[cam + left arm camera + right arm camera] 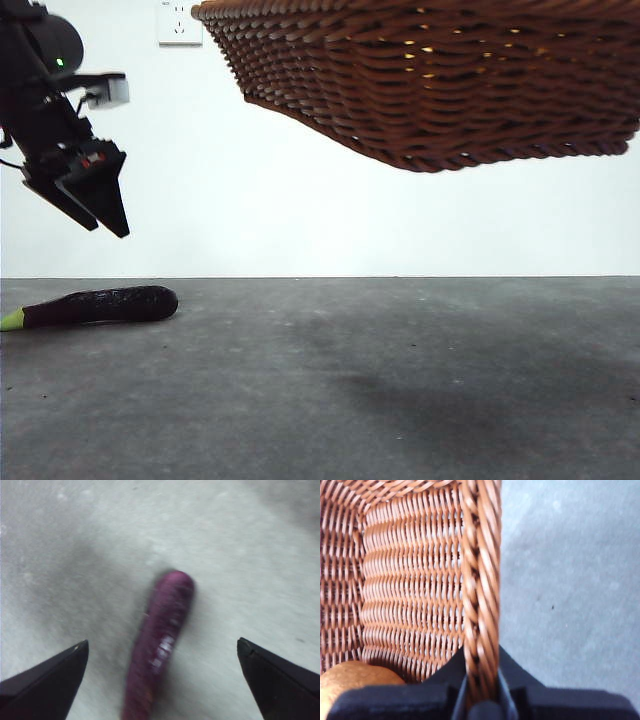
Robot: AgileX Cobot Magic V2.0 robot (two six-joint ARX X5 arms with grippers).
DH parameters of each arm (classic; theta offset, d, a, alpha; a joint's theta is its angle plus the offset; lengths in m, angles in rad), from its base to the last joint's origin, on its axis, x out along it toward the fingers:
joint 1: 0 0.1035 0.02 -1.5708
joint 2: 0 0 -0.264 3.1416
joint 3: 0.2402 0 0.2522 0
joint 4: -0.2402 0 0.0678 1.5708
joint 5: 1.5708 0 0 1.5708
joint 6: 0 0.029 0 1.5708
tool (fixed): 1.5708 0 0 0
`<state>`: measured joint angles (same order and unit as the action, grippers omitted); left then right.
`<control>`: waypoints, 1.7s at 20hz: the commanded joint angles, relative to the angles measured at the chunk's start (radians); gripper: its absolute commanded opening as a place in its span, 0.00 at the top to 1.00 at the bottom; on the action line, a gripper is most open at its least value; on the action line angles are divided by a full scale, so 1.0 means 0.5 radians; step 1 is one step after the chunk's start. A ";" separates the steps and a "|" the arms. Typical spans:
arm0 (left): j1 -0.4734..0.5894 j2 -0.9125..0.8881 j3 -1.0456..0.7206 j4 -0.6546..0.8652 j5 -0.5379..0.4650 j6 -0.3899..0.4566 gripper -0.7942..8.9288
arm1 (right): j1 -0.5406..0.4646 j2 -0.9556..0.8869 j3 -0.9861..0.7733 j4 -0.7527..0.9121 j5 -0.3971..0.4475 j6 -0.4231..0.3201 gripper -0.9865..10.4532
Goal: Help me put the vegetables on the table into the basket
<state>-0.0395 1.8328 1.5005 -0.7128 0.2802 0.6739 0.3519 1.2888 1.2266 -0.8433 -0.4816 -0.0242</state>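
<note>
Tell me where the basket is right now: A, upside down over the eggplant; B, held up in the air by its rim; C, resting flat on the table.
B: the right end effector is clamped on the basket's braided rim, and the front view shows it hanging well above the table.

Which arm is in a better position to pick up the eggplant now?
The left one. The left gripper hangs open directly above the eggplant, which lies on the table. The right gripper is shut on the rim of the basket and holds it in the air.
</note>
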 commanded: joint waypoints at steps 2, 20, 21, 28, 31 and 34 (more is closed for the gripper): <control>-0.002 0.192 0.145 -0.069 0.046 0.084 0.40 | -0.002 -0.013 0.008 0.018 -0.017 -0.036 0.92; -0.009 0.560 0.156 -0.019 0.067 0.102 0.93 | -0.002 -0.012 0.008 0.024 -0.018 -0.066 0.92; -0.013 0.560 0.156 -0.028 0.070 0.102 0.93 | -0.002 -0.012 0.008 0.024 -0.018 -0.066 0.92; 0.002 0.414 0.156 -0.146 0.130 -0.031 0.92 | -0.001 0.008 0.008 0.008 0.068 -0.040 0.92; 0.007 0.128 0.156 -0.217 0.298 -0.014 0.92 | -0.001 0.076 0.006 0.002 0.064 -0.013 0.92; -0.043 -0.246 0.156 -0.311 0.299 0.050 0.92 | 0.003 0.250 0.005 -0.005 0.042 -0.014 0.92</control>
<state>-0.0559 1.7061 1.5822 -0.8688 0.4221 0.6811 0.3519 1.4155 1.2266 -0.8524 -0.4465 -0.0483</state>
